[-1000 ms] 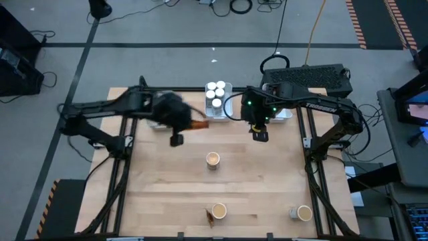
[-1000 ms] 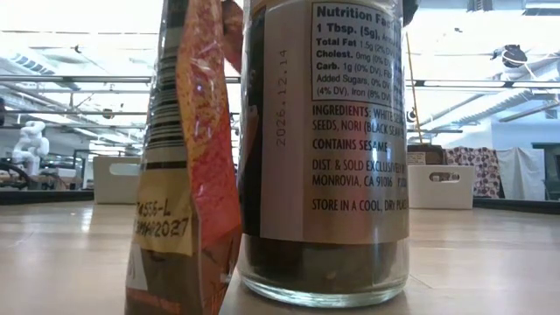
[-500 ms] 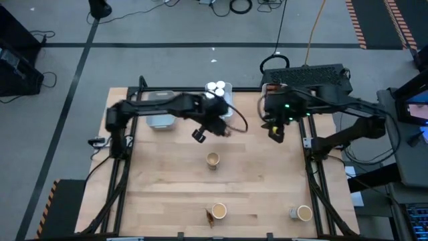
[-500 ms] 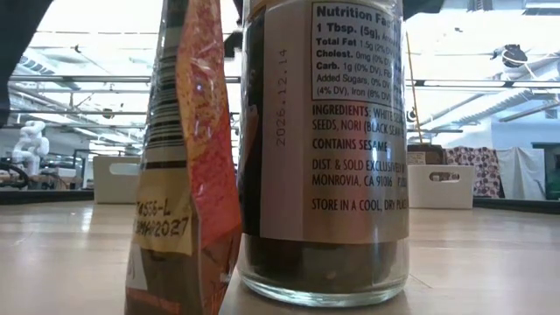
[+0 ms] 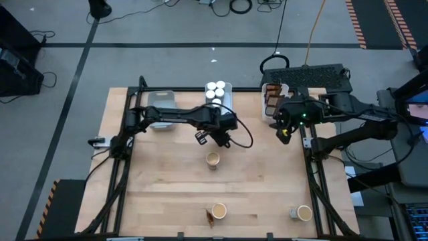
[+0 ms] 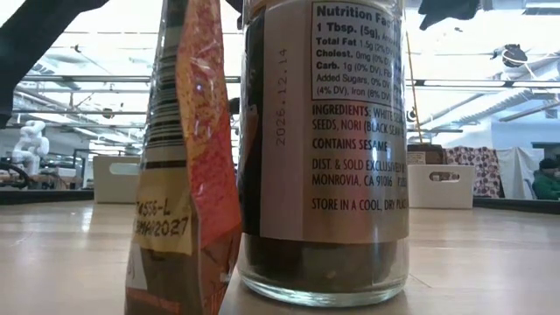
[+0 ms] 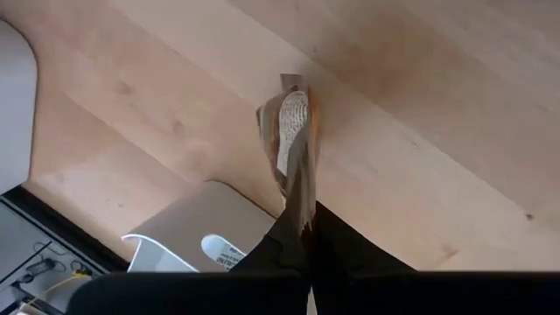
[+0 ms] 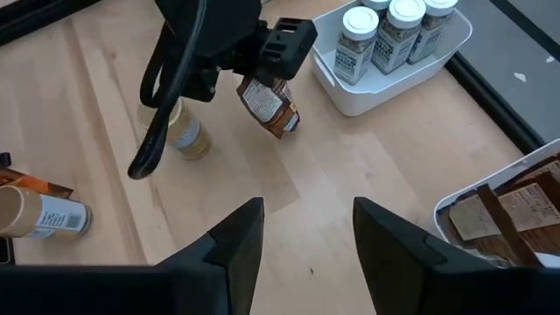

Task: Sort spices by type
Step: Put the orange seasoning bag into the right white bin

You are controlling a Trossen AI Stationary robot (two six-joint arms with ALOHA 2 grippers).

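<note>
My left gripper (image 5: 219,137) reaches over the table's middle, shut on a dark brown crinkled pouch (image 8: 268,105), just beyond a standing tan-topped tub (image 5: 212,159). My right gripper (image 8: 306,236) hangs open and empty near the right edge, beside a white tray of pouches (image 5: 271,100). White-capped jars (image 5: 215,90) stand in a white tray at the far middle. Another tub (image 5: 218,211) stands at the near edge with a pouch (image 6: 184,175) leaning against it. A third tub (image 5: 302,213) stands at the near right. My left gripper pinches the pouch's top edge (image 7: 300,206) between its two shut fingers (image 7: 284,249), coming steeply from above. The pouch hangs below the fingers, tilted, and appears clear of the table.
An empty grey tray (image 5: 160,107) sits at the far left. Bare wood lies between the standing tub and the near edge. A black cable (image 8: 162,96) loops from the left arm above the table.
My left gripper has swung from beside the grey tray toward the table's right and down, rolling its wrist, with the pouch still between its fingers. My right gripper has drawn back toward the right edge and risen a little, staying open.
</note>
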